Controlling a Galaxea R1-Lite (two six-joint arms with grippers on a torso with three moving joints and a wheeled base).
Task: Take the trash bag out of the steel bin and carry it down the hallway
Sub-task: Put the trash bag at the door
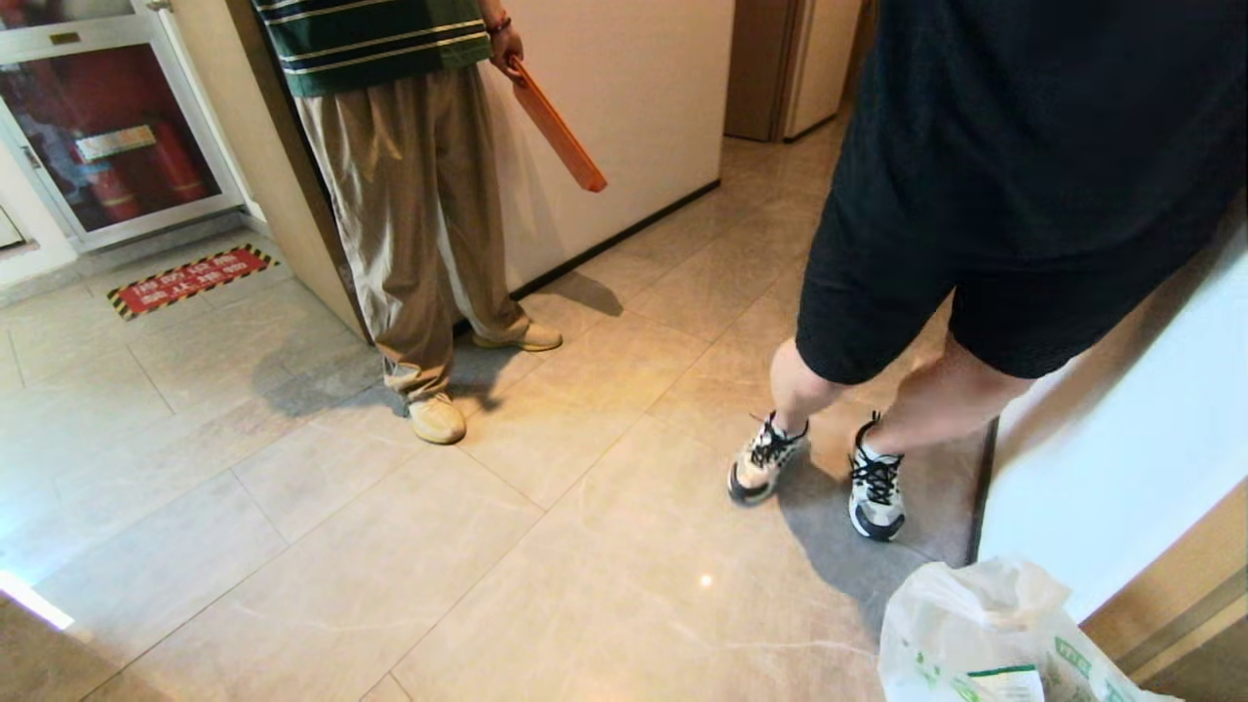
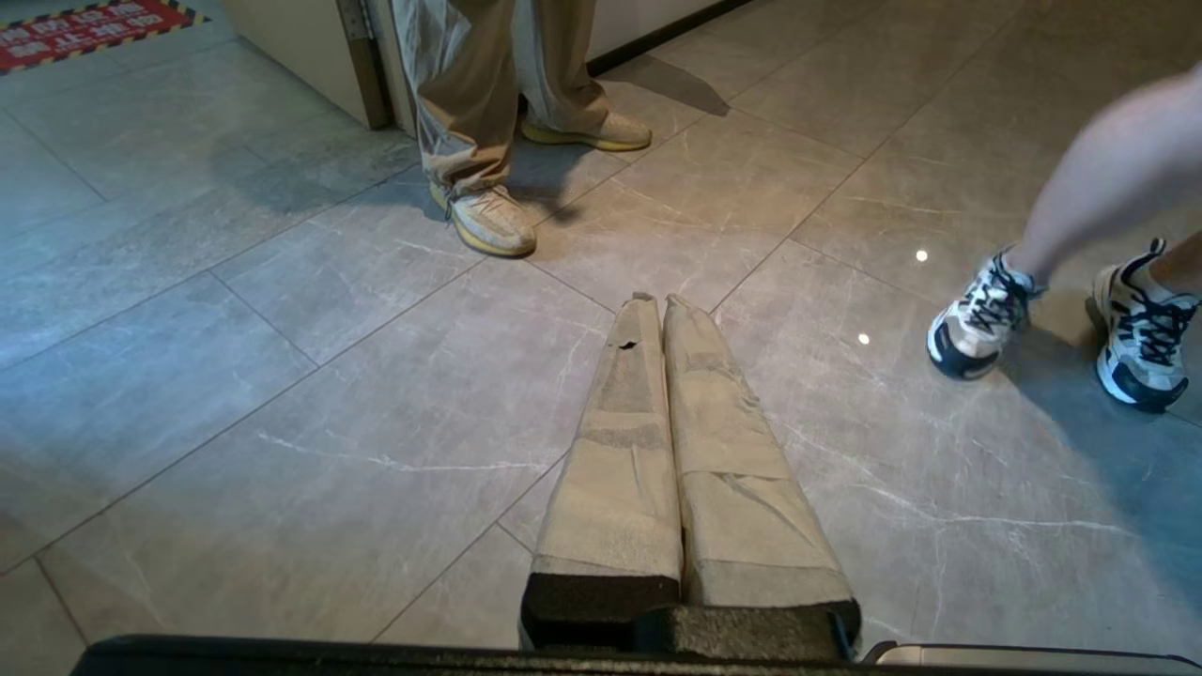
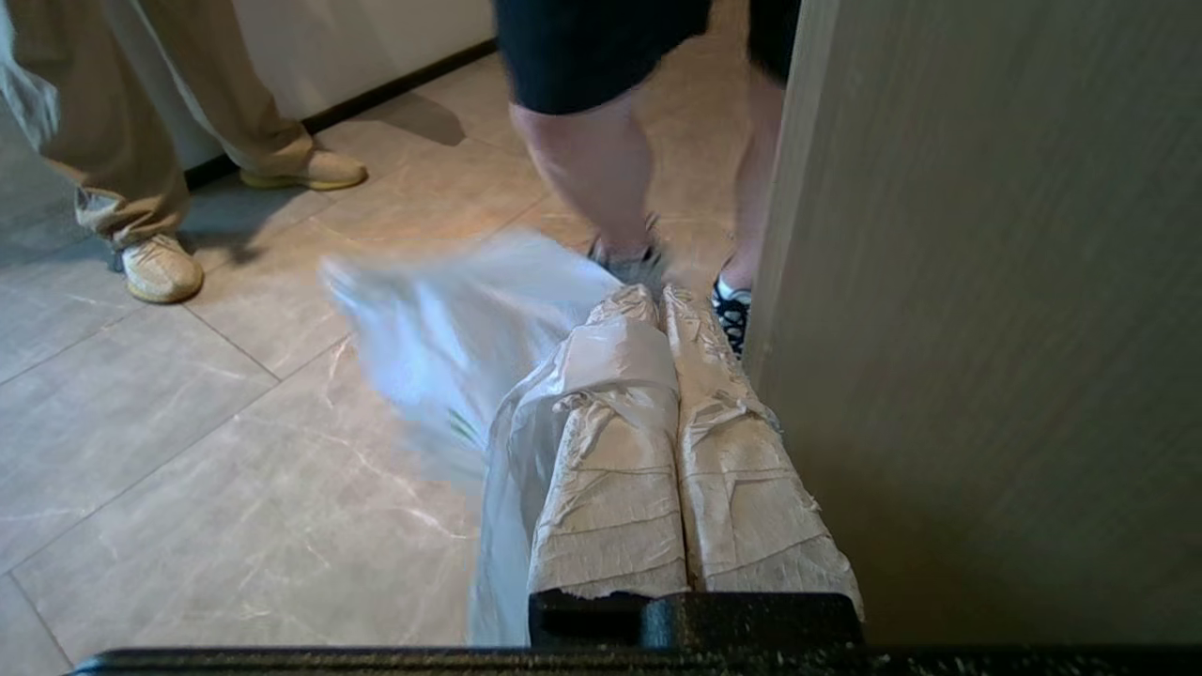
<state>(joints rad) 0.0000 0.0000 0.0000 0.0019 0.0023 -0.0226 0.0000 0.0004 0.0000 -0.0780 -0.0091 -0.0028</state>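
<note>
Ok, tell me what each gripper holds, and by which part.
Right gripper: shut on the trash bag, its plastic draped over one finger. Left gripper: shut, empty.

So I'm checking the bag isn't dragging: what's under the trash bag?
Grey marbled floor tiles show beneath the trash bag, which hangs from the shut right gripper. The bag's bottom is out of frame, so floor contact can't be seen.
</note>
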